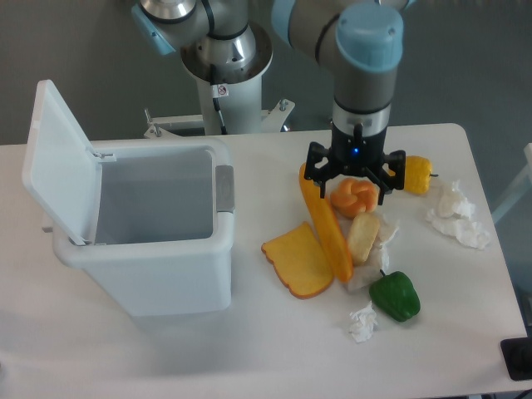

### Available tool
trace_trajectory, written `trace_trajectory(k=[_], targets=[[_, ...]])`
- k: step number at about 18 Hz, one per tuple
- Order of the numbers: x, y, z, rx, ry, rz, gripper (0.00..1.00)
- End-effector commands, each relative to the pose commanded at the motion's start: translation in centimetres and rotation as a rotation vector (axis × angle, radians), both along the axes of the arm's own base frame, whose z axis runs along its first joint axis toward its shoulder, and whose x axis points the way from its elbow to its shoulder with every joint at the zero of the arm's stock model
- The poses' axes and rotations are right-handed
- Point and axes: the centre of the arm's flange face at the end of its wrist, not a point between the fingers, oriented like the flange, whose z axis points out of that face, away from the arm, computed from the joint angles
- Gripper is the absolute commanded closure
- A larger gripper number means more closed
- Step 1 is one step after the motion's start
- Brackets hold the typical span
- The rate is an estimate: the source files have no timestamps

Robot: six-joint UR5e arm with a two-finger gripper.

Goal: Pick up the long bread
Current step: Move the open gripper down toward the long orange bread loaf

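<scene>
Presently: pincer (pixel 347 181) spread wide, grasping nothing, poised over the orange roll (pixel 353 198) beside the long bread (pixel 326 224) on the tabletop (pixel 249 349).

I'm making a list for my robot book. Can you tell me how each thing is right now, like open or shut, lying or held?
Bin: lid up, open.
Gripper: open, holding nothing, above the orange roll.
Long bread: lying on the table, not held.
Bread slice: lying flat beside the long bread.
Green pepper: resting on the table.
Yellow pepper: resting on the table.
</scene>
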Motion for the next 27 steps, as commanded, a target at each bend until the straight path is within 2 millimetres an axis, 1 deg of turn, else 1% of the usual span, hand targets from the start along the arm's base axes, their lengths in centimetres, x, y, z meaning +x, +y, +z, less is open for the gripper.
trace_trajectory(k=[2, 4, 6, 7, 9, 14, 16, 20, 24, 27], targets=[[-0.7, -0.4, -0.5, -0.002, -0.008, 0.021, 0.00], [-0.8, -0.3, -0.7, -0.001, -0.012, 0.024, 0.00], [-1.7, -0.5, -1.4, -0.003, -0.023, 0.044, 0.00], [-2.1, -0.3, -1.5, 0.003, -0.023, 0.054, 0.00], [-3.1, 0.6, -1.4, 0.027, -0.033, 0.068, 0.00], [-2.5, 1.3, -2.7, 0.011, -0.075, 0.118, 0.00], [-2.5, 1.3, -2.8, 0.011, -0.078, 0.150, 0.00], [-2.8, 1.2, -3.1, 0.005, -0.081, 0.174, 0.00], [-3.2, 0.7, -4.0, -0.057, -0.059, 0.180, 0.00], [-3.5, 0.8, -5.0, -0.067, -0.068, 0.180, 0.00]])
